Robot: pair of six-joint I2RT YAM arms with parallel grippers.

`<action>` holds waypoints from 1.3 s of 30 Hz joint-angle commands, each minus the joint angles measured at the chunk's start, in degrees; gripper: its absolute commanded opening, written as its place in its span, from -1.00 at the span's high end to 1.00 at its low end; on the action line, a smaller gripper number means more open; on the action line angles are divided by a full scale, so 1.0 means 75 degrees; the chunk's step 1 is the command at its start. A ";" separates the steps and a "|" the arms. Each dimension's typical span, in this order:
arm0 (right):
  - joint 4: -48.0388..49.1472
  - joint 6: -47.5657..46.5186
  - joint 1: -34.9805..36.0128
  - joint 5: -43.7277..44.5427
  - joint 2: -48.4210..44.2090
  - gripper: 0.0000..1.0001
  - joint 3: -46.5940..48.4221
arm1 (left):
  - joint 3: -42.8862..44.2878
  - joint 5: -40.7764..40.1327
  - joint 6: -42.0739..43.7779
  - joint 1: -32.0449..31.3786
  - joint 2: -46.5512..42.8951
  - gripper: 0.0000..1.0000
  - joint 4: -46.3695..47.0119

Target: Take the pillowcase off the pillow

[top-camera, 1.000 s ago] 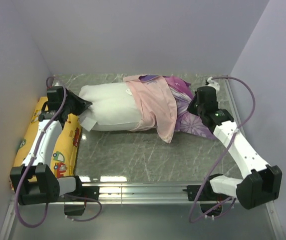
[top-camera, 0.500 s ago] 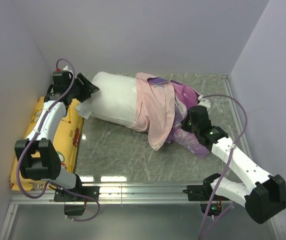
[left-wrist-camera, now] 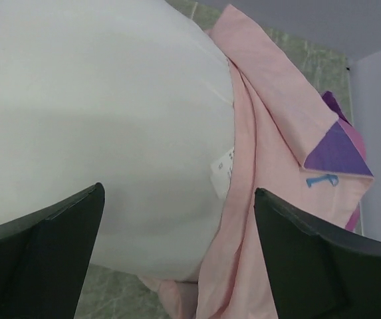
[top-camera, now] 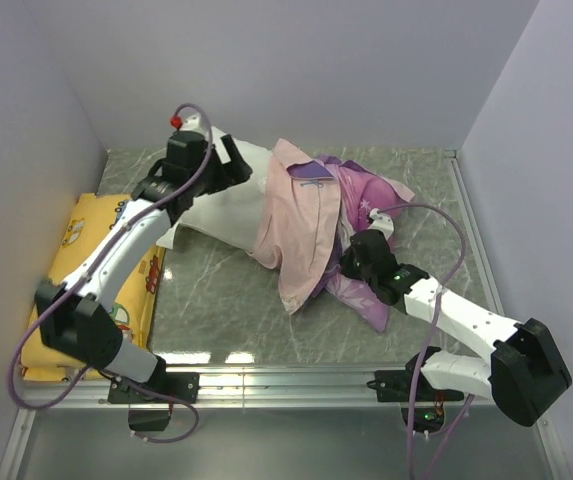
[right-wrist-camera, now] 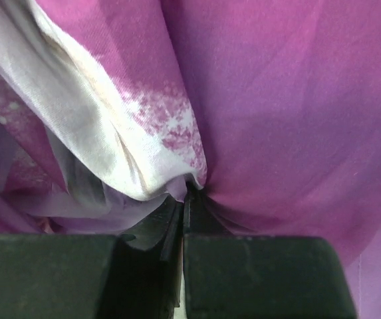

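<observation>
The white pillow (top-camera: 211,205) lies slanted across the back of the table, its right half still inside the pillowcase (top-camera: 306,225), whose pale pink reverse is turned back over the purple print. My left gripper (top-camera: 231,165) hovers over the pillow's far left end, open with nothing between its fingers. In the left wrist view the pillow (left-wrist-camera: 97,100), its small tag (left-wrist-camera: 222,169) and the pillowcase (left-wrist-camera: 276,133) lie below the wide-spread left gripper (left-wrist-camera: 178,189). My right gripper (top-camera: 356,255) is shut on a purple fold of the pillowcase (right-wrist-camera: 276,100), pinched at the closed right gripper (right-wrist-camera: 187,189).
A yellow pillow with cartoon vehicles (top-camera: 116,270) lies along the left wall. Walls close in the table on the left, back and right. A metal rail (top-camera: 286,380) runs along the near edge between the arm bases.
My left gripper opened, let go of the pillow's left end and swung up and right over the pillow. My right gripper dragged the pillowcase toward the near left; the pillow turned slanted.
</observation>
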 commanded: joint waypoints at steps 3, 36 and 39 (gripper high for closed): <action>0.0063 0.0102 0.0196 0.0191 0.0323 1.00 -0.0111 | 0.1698 -0.2099 -0.0160 -0.0487 0.1884 -0.99 -0.0525; -0.3006 -0.2078 -0.1211 0.0308 0.3961 -0.48 0.7046 | -0.1859 -0.0664 -0.1052 -0.0452 0.1794 0.99 0.2450; -0.3371 -0.2136 -0.1222 0.0227 0.4982 -0.43 0.7997 | -0.1719 -0.0710 -0.1029 -0.0452 0.1794 0.99 0.2274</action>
